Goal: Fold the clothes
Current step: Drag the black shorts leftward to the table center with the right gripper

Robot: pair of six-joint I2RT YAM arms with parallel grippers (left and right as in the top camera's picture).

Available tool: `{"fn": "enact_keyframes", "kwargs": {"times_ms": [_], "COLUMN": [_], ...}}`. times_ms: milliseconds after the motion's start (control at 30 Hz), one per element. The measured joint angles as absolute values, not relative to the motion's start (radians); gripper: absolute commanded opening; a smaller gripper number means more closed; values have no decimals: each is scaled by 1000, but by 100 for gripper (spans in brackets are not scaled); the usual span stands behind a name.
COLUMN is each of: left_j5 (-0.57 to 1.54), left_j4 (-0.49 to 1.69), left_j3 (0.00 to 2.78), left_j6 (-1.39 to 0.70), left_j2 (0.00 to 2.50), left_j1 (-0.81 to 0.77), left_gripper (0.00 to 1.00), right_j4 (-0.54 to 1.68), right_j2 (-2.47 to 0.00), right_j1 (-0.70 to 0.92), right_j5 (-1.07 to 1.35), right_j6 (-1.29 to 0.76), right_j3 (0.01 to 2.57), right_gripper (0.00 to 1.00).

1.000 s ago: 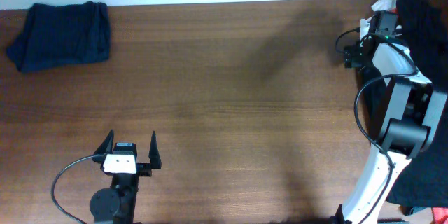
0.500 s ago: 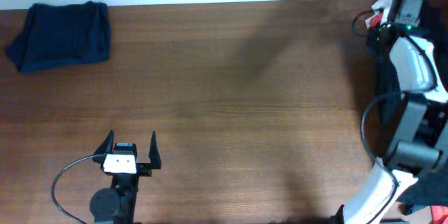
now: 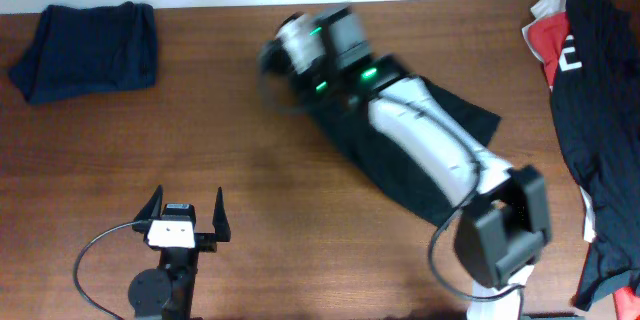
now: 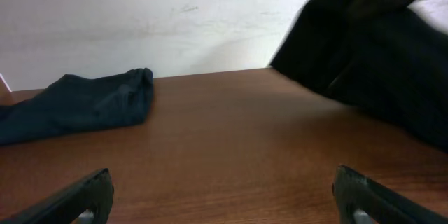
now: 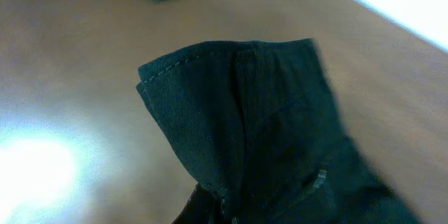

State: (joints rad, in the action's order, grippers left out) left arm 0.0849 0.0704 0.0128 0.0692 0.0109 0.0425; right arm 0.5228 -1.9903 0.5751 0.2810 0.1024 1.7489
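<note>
Across the brown worktop [image 3: 300,230] three separate lots of clothing could be counted. At the far left corner one dark navy garment [image 3: 88,48] lay folded in a loose bundle, well apart from everything else. Near the middle one black garment [image 3: 425,155] was spread slantwise beneath the right arm, one end on the wood and the other raised toward the right claw [image 3: 295,45], which showed only as a blur at the far side. That claw was clenched on the black garment: the right wrist view was filled with dark cloth and a stitched hem bunching down toward it, with the fingers themselves hidden by the fabric. From the left wrist view the same cloth hung clear of the wood at the upper right.

Along the right edge lay the third lot, a heap of at least two pieces: a long black piece [image 3: 597,110] draped from the far edge to the near one, and a red-and-white piece [image 3: 545,38] at its far end. How many more lay under them could not be told.

Of the two arms, the left sat near the front edge, touching no cloth. The left claw [image 3: 186,218] was released, its two dark fingers [image 4: 87,192] spread wide and pointing toward the far wall.
</note>
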Motion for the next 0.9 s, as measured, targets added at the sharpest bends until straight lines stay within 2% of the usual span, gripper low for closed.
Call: {"fn": "enact_keyframes", "kwargs": {"times_ms": [33, 67, 100, 133, 167, 233, 267, 300, 400, 467, 600, 633, 667, 900], "left_j5": [85, 85, 85, 85, 85, 85, 84, 85, 85, 85, 85, 85, 85, 85], "left_j4": [70, 70, 70, 70, 70, 70, 70, 70, 70, 70, 70, 70, 70, 70], "left_j3": [13, 13, 13, 13, 13, 13, 13, 13, 13, 13, 13, 13, 13, 13], "left_j6": [69, 69, 69, 69, 69, 69, 69, 69, 69, 69, 69, 69, 69, 69], "left_j2": [11, 11, 11, 11, 11, 11, 11, 10, 11, 10, 10, 10, 10, 10], "left_j1": [43, 43, 43, 43, 43, 43, 43, 43, 43, 43, 43, 43, 43, 43], "left_gripper": [99, 99, 99, 99, 100, 99, 99, 99, 99, 99, 99, 99, 99, 99], "right_j4": [523, 517, 516, 519, 540, 634, 698, 758, 931, 1134, 1186, 1187, 1194, 1174], "right_j2": [-2000, -1999, -1999, -1999, -1999, -1990, -1966, -1927, -1788, -1769, -1874, -1906, -1930, -2159], "right_j1": [658, 702, 722, 722, 722, 719, 710, 688, 501, 339, 134, 98, 79, 64], "right_j5": [291, 287, 279, 275, 272, 266, 253, 224, 153, 85, 22, 16, 15, 15], "right_j6": [100, 73, 48, 23, -4, -30, -38, -80, -134, -154, -266, -276, -282, -289], "right_j3": [1749, 1749, 1749, 1749, 1750, 1754, 1754, 1754, 1763, 1774, 1709, 1702, 1702, 1701], "right_gripper": [25, 17, 17, 54, 60, 61, 73, 99, 99, 99, 98, 89, 75, 73]}}
